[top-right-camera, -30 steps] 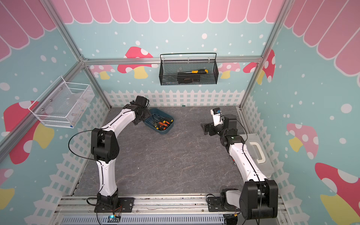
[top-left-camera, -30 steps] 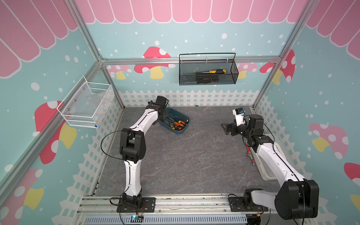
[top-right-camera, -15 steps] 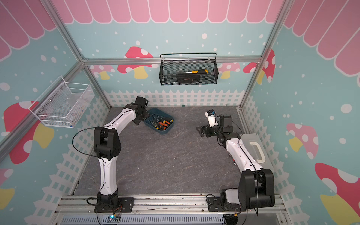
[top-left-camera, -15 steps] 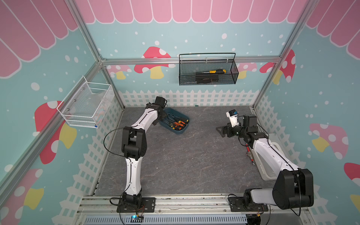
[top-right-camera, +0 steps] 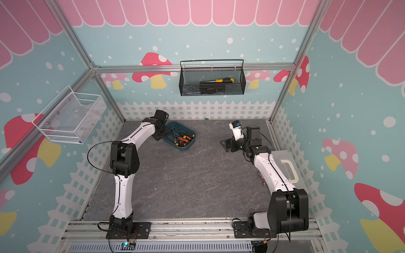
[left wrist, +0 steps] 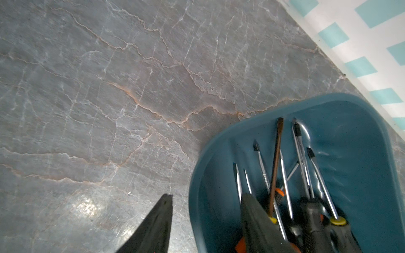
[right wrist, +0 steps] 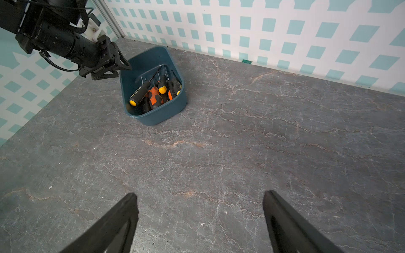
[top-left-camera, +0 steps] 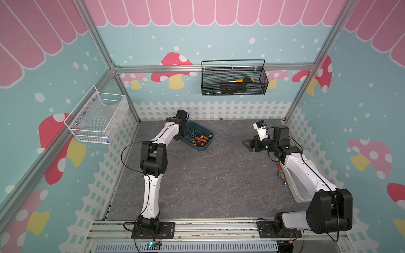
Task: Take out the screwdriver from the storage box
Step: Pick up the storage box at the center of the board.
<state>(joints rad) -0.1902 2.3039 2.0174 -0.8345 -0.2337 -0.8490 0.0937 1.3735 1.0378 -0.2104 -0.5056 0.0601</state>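
The dark teal storage box stands on the grey stone-patterned bench, toward its back left corner, close to the white fence-print wall. Several screwdrivers lie inside it. Their black, orange and yellow handles are bunched at the end nearer the bench's middle. Their metal shafts point toward the far end, where the left arm reaches in.

The left claw straddles the box's side wall with its jaws apart. One finger hangs outside over the bench. The other finger is inside the box, above the handles. It grips nothing that I can see. Whether the inner finger touches a screwdriver cannot be told.

The right claw hangs high over bare bench at the right side, well apart from the box and facing it. Its jaws are spread wide and hold nothing.

A black wire-mesh basket hangs on the back wall with a yellow-and-black screwdriver in it. A white wire basket hangs on the left wall. A translucent white case with a handle lies beside the right arm.
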